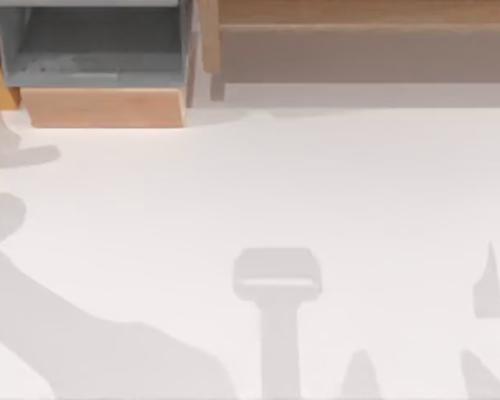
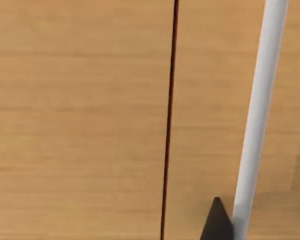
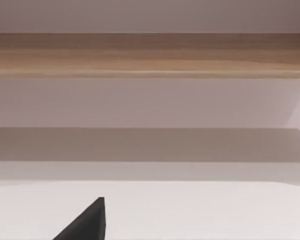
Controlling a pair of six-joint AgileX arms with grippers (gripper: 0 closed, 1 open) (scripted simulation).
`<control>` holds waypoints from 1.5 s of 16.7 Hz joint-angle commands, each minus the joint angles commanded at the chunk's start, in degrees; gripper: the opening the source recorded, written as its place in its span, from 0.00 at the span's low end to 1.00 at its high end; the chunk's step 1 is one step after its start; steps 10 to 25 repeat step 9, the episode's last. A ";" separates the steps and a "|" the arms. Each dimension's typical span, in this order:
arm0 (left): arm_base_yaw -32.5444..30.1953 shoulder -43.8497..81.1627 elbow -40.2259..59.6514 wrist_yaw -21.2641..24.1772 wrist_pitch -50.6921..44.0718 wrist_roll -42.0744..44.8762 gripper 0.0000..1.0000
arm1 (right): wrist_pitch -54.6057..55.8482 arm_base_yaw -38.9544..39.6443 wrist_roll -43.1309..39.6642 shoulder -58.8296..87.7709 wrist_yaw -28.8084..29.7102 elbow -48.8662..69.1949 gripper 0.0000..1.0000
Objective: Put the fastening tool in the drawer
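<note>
- As the top view looks down, the drawer (image 1: 100, 107) sits at the far-left corner of the table (image 1: 317, 183). It stands open, with its grey floor bare to the camera and its tan front panel facing the middle of the table.
- Stapler: I cannot tell where it lies.
- The top view has a long brown shelf (image 1: 358, 21) along the far edge. It lies to the right of the drawer and just beside it, with a narrow gap between the two.
- The top view has soft grey shadows (image 1: 275, 283) on the white table near its lower edge and at the left.
- The left wrist view has a dark tip of the left gripper (image 2: 217, 222) close before a tan wooden panel (image 2: 80, 120). A thin dark seam (image 2: 169, 120) runs down the panel. Whether this claw is spread or pressed together, I cannot tell.
- The left wrist view also has a white bar (image 2: 260, 115), slightly tilted, crossing in front of the panel just beside the dark tip.
- The right wrist view has a dark tip of the right gripper (image 3: 87, 222) over white table, facing the shelf's brown edge (image 3: 150, 55), well apart from it. Its state: cannot tell.
- Room: the whole middle of the table is open. The drawer's front panel and the shelf's front bound the far side.
</note>
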 joint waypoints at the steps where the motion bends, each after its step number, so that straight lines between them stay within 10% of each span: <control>1: 0.00 0.00 0.00 0.00 0.00 0.00 0.83 | 0.00 0.00 0.00 0.00 0.00 0.00 1.00; 4: 0.00 0.00 0.00 0.00 0.00 0.00 1.00 | 0.00 0.00 0.00 0.00 0.00 0.00 1.00; 25: 0.00 0.00 0.00 0.00 0.00 0.00 1.00 | 0.00 0.00 0.00 0.00 0.00 0.00 1.00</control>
